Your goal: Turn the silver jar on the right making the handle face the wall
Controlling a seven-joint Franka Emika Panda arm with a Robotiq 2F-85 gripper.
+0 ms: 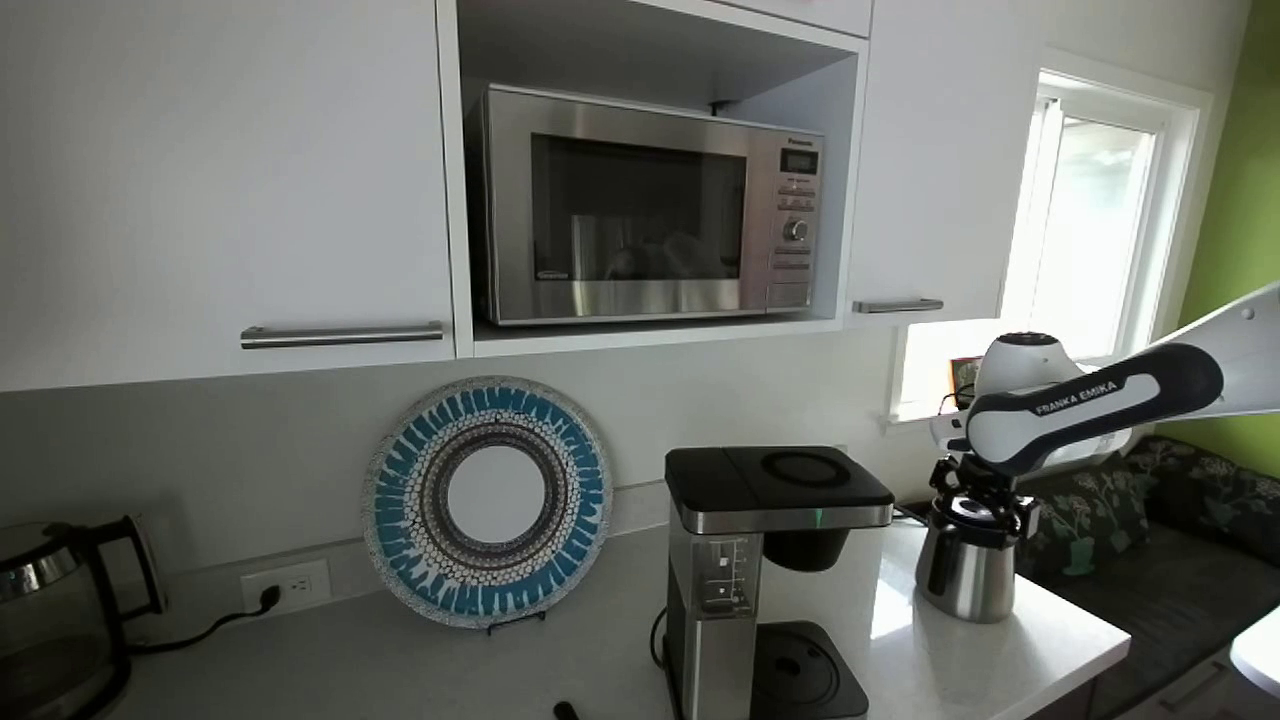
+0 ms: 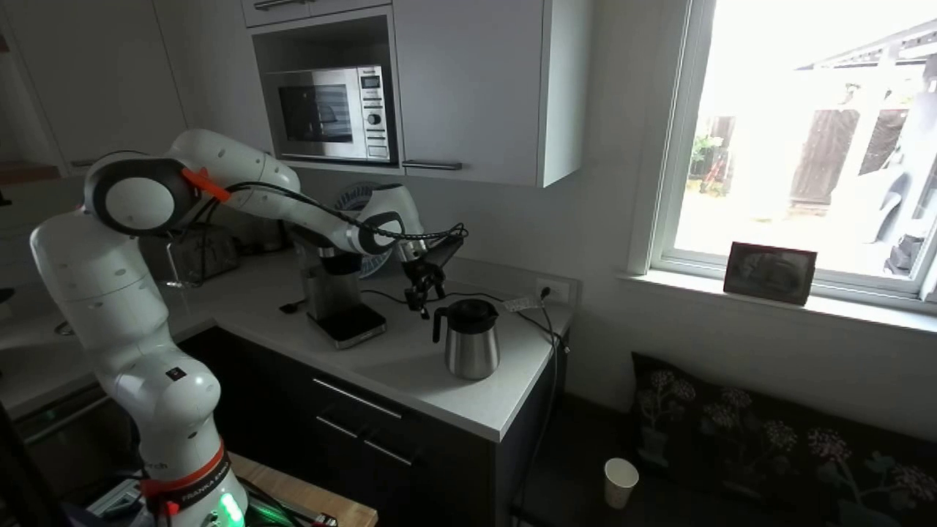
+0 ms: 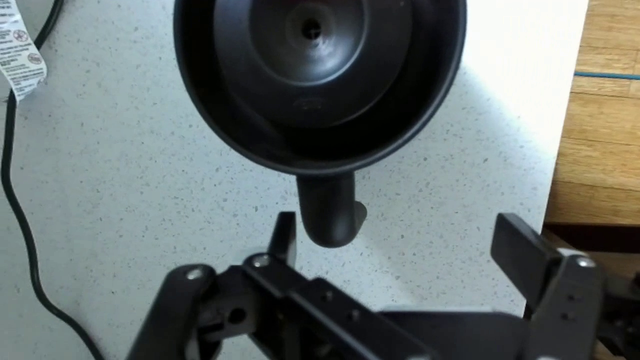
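The silver jar [image 1: 968, 580] stands upright on the counter; it also shows in an exterior view [image 2: 472, 353]. Its round dark lid [image 3: 320, 107] is at the top of the wrist view. Its dark handle [image 2: 438, 323] points toward the coffee machine; in the wrist view the handle [image 3: 327, 212] points down at my gripper. My gripper [image 3: 395, 225] is open and empty, with the handle between its fingers in the picture, close to the left finger. My gripper [image 2: 424, 296] is beside and slightly above the handle, not gripping it. The white wall [image 2: 505, 241] is behind the jar.
The coffee machine [image 1: 780, 490] stands near the jar on the counter [image 2: 410, 366]. A black cord with a paper tag [image 2: 521, 304] lies behind the jar. The counter's edge [image 3: 560, 135] is close on the jar's other side. A cabinet [image 2: 468, 95] hangs above.
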